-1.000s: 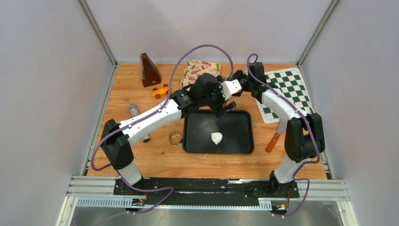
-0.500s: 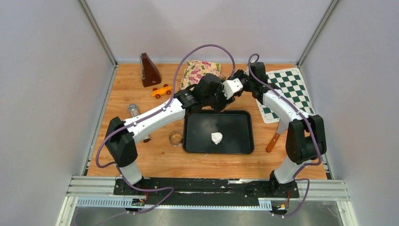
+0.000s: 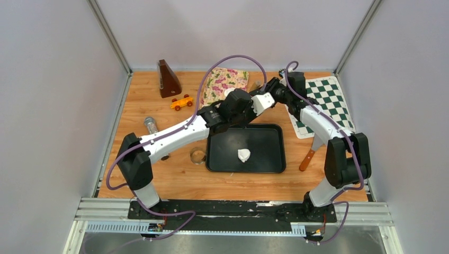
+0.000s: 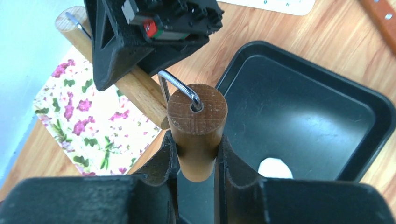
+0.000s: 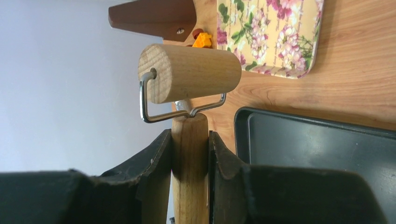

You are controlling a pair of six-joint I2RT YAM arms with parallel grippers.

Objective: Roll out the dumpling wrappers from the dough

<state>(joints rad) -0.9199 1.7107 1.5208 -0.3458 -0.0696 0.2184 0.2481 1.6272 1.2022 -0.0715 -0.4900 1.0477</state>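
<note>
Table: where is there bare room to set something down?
The table is bare along the near edge in front of the tray, and left of the metronome. The tray is bare around the dough. It is crowded behind the tray, around the roller.

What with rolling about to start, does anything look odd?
Yes: one rolling pin is gripped twice. The right gripper clamps its handle while the left gripper pinches the barrel itself, which likely couldn't turn like that.
</note>
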